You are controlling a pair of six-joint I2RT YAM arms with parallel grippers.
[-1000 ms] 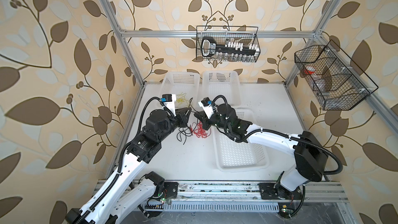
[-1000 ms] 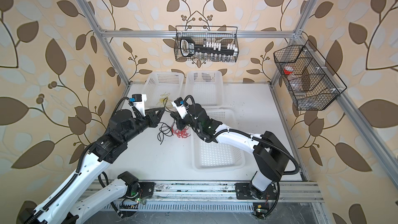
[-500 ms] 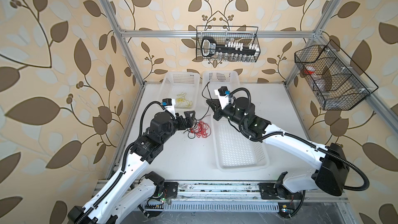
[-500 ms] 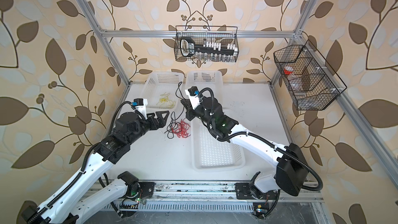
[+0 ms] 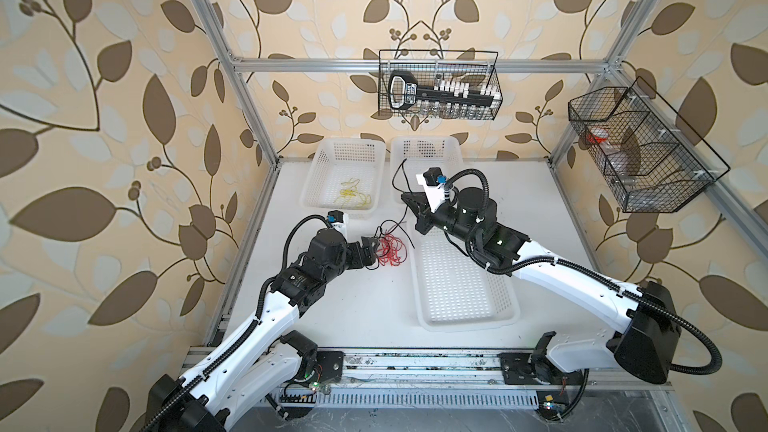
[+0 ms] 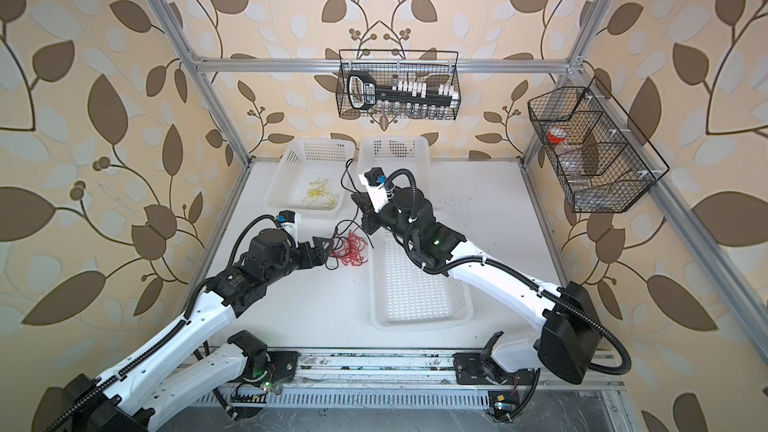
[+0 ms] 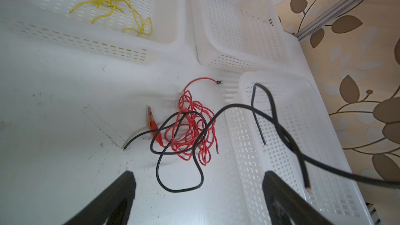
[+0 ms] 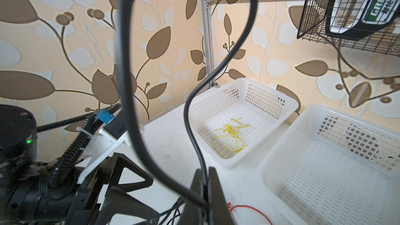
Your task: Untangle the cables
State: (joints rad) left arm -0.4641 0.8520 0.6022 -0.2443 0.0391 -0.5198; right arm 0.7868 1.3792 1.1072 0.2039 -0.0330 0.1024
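Observation:
A red cable (image 5: pixel 390 249) (image 7: pixel 191 124) lies bunched on the white table, with a black cable (image 7: pixel 176 190) looped through and around it. My right gripper (image 8: pixel 204 173) (image 5: pixel 411 201) is shut on the black cable (image 8: pixel 123 61) and holds it raised above the pile, near the back baskets. The left gripper (image 7: pixel 199 175) (image 5: pixel 372 248) stands wide open and empty, low beside the pile. A yellow cable (image 5: pixel 351 197) (image 8: pixel 229 137) lies alone in the back left basket (image 5: pixel 345 151).
An empty white basket (image 5: pixel 424 145) stands at the back middle. A long white tray (image 5: pixel 461 284) lies under the right arm. Wire baskets (image 5: pixel 438 85) (image 5: pixel 640 147) hang on the back and right frame. Aluminium posts bound the table.
The left gripper has opened wide and drawn back a little from the pile. The right gripper has lifted the black cable up and back toward the baskets.

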